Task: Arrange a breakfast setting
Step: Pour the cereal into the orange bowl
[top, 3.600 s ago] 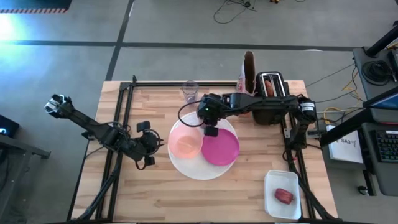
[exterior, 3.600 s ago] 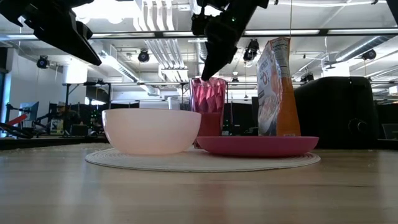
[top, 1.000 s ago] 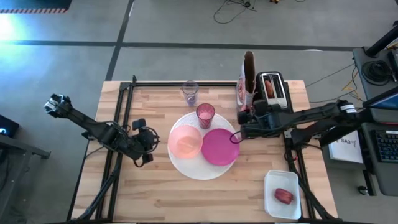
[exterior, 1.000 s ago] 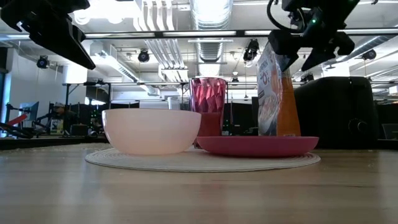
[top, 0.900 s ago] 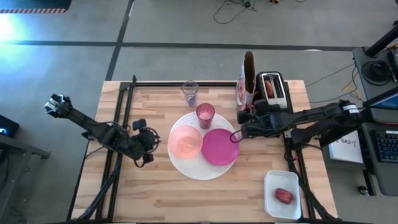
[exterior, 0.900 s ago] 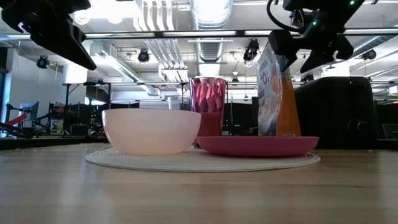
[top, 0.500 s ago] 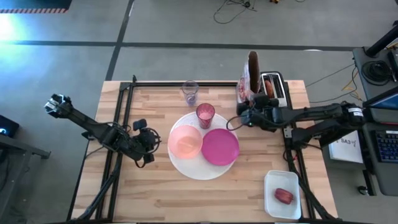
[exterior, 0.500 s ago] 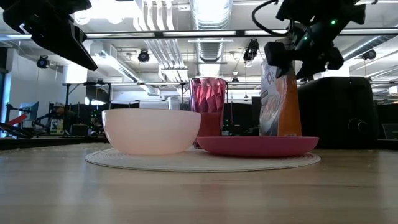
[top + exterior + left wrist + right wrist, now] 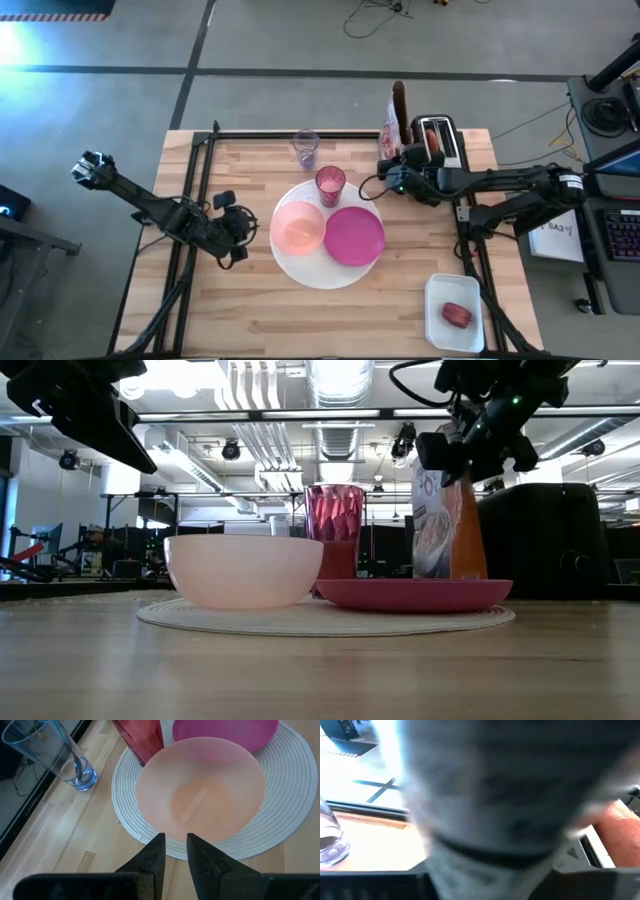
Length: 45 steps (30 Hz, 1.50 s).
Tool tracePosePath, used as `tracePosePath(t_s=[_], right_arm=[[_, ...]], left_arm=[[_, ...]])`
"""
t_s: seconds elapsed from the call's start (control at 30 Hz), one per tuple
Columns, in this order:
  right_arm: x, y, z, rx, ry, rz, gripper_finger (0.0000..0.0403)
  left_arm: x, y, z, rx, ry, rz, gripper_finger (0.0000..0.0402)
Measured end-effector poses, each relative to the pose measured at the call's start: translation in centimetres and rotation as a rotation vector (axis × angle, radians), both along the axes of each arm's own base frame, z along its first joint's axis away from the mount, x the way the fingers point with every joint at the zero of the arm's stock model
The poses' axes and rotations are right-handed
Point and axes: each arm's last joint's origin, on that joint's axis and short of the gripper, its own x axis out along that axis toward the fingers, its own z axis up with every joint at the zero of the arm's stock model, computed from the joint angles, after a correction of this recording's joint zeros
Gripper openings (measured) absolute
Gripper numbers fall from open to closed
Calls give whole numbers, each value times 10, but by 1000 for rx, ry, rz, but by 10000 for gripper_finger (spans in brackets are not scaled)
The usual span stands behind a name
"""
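The high view looks straight down on the whole table point(image 9: 250, 320), the low view level across it, both sharing the pale pink bowl point(image 9: 298, 228) that the left wrist view sees close.

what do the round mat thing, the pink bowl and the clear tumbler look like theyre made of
The large white round plate looks woven, like coiled cord or fibre: concentric ridges ring its surface, so it may be a mat rather than ceramic. The pale pink bowl looks like matte plastic: smooth, slightly translucent, no gloss. The clear tumbler is transparent with a thick base; glass or clear plastic, hard to say.
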Motion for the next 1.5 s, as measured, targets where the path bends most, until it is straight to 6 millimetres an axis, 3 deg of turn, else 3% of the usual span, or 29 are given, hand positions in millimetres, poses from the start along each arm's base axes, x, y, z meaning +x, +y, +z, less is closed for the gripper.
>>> tracePosePath(t_s=[0.17, 0.3, 0.73, 1.0, 1.33, 1.5], right_arm=[[-1, -2, 0, -2, 7, -7, 57], [-1, -1, -1, 1, 11, -7, 18], [0, -1, 3, -3, 96, 49, 9], [8, 0, 39, 37, 94, 205, 8], [-1, 1, 103, 31, 185, 224, 8], [-5, 4, 138, 62, 147, 331, 8]], left_arm=[[0, 0, 0, 0, -1, 0, 62], [0, 0, 0, 0, -1, 0, 62], [1, -1, 2, -13, -22, -1, 62], [-1, 0, 4, -31, -37, 3, 62], [-3, 2, 7, -66, -74, 39, 62], [-4, 4, 9, -43, -133, 119, 62]])
